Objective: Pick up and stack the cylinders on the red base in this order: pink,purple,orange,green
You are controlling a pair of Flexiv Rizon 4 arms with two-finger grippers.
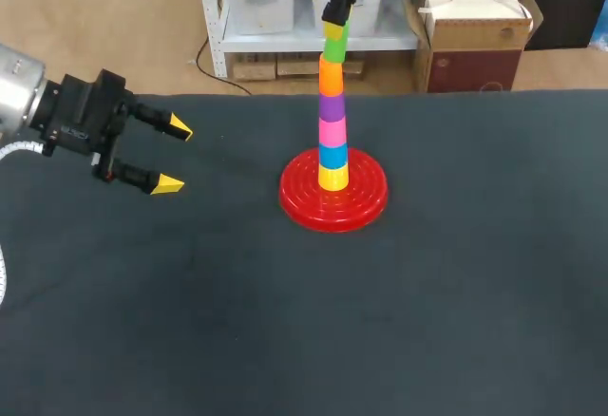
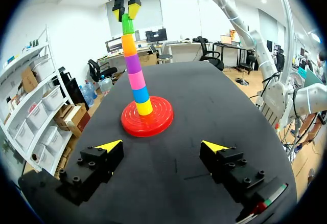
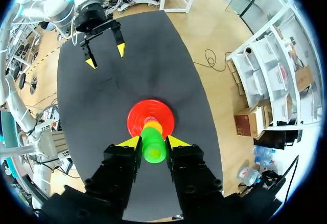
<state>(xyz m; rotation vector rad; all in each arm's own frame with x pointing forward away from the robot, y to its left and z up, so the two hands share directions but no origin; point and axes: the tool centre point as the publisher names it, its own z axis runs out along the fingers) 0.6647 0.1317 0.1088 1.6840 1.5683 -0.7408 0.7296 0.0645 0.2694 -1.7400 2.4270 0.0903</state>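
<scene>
A red base [image 1: 366,198] stands mid-table with a leaning tower on it, from the bottom: yellow, blue, pink [image 1: 332,131], purple [image 1: 331,107], orange [image 1: 330,76] and green [image 1: 334,48] cylinders. My right gripper [image 1: 333,27] comes down from above and is shut on the green cylinder [image 3: 153,151], which rests on the orange one; its yellow tips press on both sides of it. Left of the base, well apart from it, my left gripper [image 1: 174,158] hangs open with nothing between its fingers. Seen from the left gripper [image 2: 162,146], the tower [image 2: 135,78] rises ahead.
The black tabletop [image 1: 427,321] spreads out on all sides of the base. Its far edge [image 1: 475,93] runs just behind the tower. No other loose objects lie on it.
</scene>
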